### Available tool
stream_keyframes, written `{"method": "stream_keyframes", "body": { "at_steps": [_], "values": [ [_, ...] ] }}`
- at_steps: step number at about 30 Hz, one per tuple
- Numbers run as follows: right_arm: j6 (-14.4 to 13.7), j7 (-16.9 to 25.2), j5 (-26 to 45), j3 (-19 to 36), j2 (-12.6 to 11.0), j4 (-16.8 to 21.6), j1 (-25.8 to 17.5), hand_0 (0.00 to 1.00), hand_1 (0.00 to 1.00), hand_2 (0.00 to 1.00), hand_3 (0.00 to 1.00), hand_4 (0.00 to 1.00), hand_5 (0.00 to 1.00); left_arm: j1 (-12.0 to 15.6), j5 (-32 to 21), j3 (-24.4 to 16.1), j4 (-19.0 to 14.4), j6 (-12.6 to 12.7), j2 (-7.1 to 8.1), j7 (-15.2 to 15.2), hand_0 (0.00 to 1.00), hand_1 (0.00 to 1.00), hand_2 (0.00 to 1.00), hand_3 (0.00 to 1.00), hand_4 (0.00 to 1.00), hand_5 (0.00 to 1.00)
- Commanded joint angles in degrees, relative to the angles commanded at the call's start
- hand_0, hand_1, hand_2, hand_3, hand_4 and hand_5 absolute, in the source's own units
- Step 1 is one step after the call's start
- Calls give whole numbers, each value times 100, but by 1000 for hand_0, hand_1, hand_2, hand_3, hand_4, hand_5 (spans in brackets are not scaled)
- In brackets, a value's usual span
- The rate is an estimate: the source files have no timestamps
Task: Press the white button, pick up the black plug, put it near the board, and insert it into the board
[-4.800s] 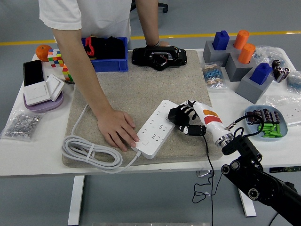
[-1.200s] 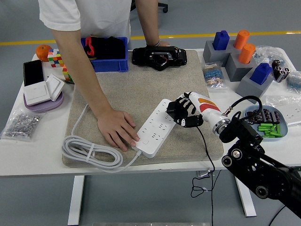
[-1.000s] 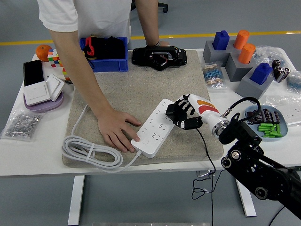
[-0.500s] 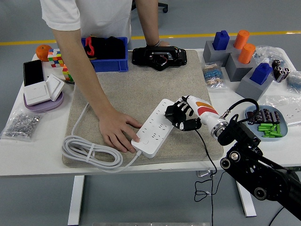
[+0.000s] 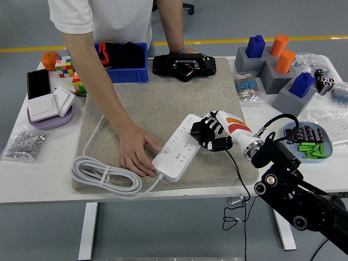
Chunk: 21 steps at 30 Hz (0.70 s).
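White tabletop [image 5: 49, 182] carried a tan felt mat [image 5: 163, 103] across its middle, w/ clutter along the far edge and both side edges. On the mat lay the white power strip [image 5: 176, 147], i.e. the board, angled from the near-left toward the far-right. At its far-right end the right hand [image 5: 209, 134] had its fingers curled around the black plug [image 5: 198, 129], which sat at or just over the strip's end sockets; couldn't tell if the pins were seated. Black cord [image 5: 239, 187] trailed from the hand off the near edge. Left hand not in view.

A person's hand [image 5: 135, 155] lay flat on the mat, fingertips touching the strip's near-left end beside its white cable [image 5: 100, 176], likely steadying it. Person's other hand [image 5: 182, 50] rested by the black device [image 5: 184, 65] at the far edge.

Step in hand looked like insertion. To do it well: keep plug square to the socket face, pins lined up w/ the holes, press straight down, not sideways, so the strip doesn't skid. Cord needs slack so it doesn't tug the plug off-axis. Avoid the person's fingers.
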Motion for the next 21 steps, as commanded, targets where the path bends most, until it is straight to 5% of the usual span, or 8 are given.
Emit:
{"method": "stream_keyframes", "body": {
  "at_steps": [21],
  "values": [
    [77,-14,-39,-13,-6,-59,9,453,508,564,587,849,2,-5,5,-18,0,3,-4,-2,688,635,612,635,542,183]
  ]
}}
